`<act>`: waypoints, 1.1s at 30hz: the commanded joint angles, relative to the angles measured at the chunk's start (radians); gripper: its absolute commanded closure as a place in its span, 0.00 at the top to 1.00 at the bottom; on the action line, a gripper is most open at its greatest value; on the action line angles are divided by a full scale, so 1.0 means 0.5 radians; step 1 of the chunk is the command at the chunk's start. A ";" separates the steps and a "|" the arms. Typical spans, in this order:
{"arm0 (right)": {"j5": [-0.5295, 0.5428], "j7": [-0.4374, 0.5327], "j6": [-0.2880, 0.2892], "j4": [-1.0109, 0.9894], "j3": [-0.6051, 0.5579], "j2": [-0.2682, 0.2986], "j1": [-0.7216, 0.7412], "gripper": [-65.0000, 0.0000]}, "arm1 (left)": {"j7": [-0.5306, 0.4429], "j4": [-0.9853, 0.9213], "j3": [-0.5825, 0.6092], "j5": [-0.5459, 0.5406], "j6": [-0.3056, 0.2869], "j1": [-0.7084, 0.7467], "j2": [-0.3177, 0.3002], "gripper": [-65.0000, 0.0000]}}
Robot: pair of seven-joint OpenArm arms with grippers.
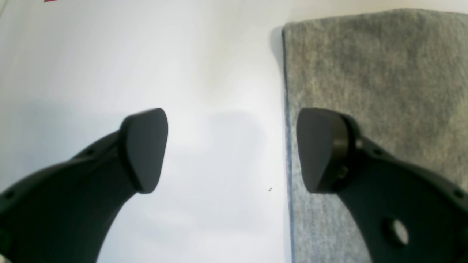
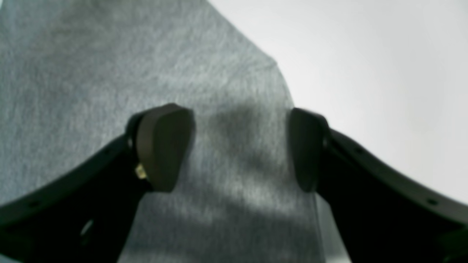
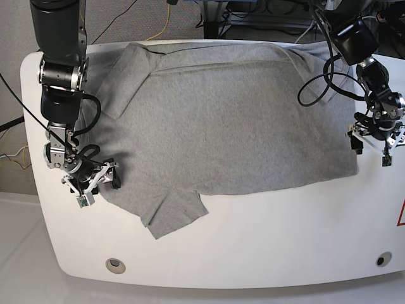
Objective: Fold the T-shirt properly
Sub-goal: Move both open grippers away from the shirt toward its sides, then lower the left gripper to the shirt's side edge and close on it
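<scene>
A heather-grey T-shirt point(image 3: 221, 120) lies spread flat across the white table point(image 3: 266, 253), its body covering most of the tabletop, with 1 short sleeve point(image 3: 172, 214) sticking out toward the near edge and the other sleeve point(image 3: 120, 76) lying at the far corner beside the right arm. The left gripper point(image 3: 370, 144) hangs above the shirt's edge on the base view's right; its wrist camera shows the 2 black fingers point(image 1: 144, 149) set wide apart with nothing between them, 1 over bare table and the other over the grey fabric, straddling the straight hem edge point(image 1: 287, 109). The right gripper point(image 3: 92, 183) sits at the shirt's edge on the opposite side, near the table's rim; its jaws likewise stand well spread and empty, with one pad point(image 2: 164, 146) over the knit cloth and the other at its edge, and a rounded corner of fabric point(image 2: 270, 69) ends just beyond them against the white surface. Black cables point(image 3: 316, 82) loop above the shirt by the left arm.
</scene>
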 commanded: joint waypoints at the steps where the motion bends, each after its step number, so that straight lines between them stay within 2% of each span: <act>1: 0.025 0.070 -0.005 0.017 0.003 0.037 0.072 0.68 | -0.052 0.043 -0.002 -0.012 0.006 -0.033 -0.033 0.80; 12: 0.025 0.082 -0.005 0.020 0.003 0.025 -0.038 0.68 | -0.052 0.046 -0.005 -0.016 0.003 0.007 -0.033 0.80; 16: 0.025 0.128 -0.005 0.020 0.003 -0.027 -0.090 0.67 | -0.052 0.046 -0.005 -0.016 0.003 0.007 -0.033 0.80; 28: 0.025 0.138 -0.008 0.026 0.006 -0.058 -0.204 0.67 | -0.052 0.046 -0.005 -0.019 0.003 0.010 -0.033 0.80; 33: 0.025 0.138 -0.008 0.026 0.006 -0.088 -0.237 0.59 | -0.052 0.046 -0.008 -0.019 0.003 0.010 -0.033 0.80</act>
